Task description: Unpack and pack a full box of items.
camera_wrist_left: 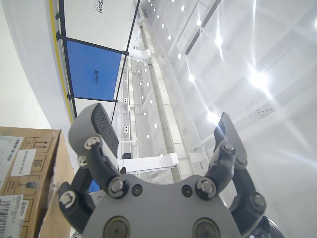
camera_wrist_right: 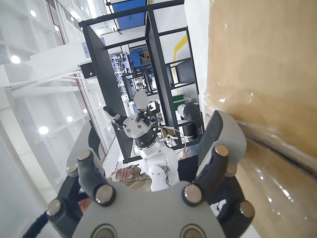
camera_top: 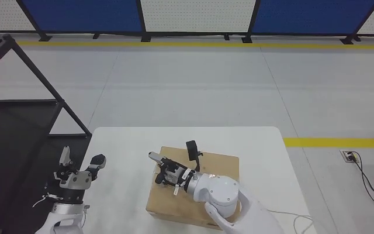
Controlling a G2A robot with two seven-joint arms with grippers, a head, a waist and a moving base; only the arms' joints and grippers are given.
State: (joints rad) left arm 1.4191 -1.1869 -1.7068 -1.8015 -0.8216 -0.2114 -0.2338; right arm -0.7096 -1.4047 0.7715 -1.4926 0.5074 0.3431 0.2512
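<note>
A closed brown cardboard box [camera_top: 219,167], taped along its seam, sits on the white table [camera_top: 128,146] near the front middle. My right gripper [camera_top: 173,153] hangs open over the box's left top edge. In the right wrist view, one finger [camera_wrist_right: 213,134] lies against the taped box [camera_wrist_right: 260,50] while the other finger is off in free air. My left gripper [camera_top: 82,159] stands open and empty at the table's front left corner, pointing upward. The left wrist view has the left gripper [camera_wrist_left: 166,130] open, with a labelled side of the box [camera_wrist_left: 24,164] beside it.
A black metal rack [camera_top: 35,117] stands just left of the table. Blue and white partition panels [camera_top: 82,14] line the far side of the floor behind a yellow line. The table's left third or so and back strip are bare.
</note>
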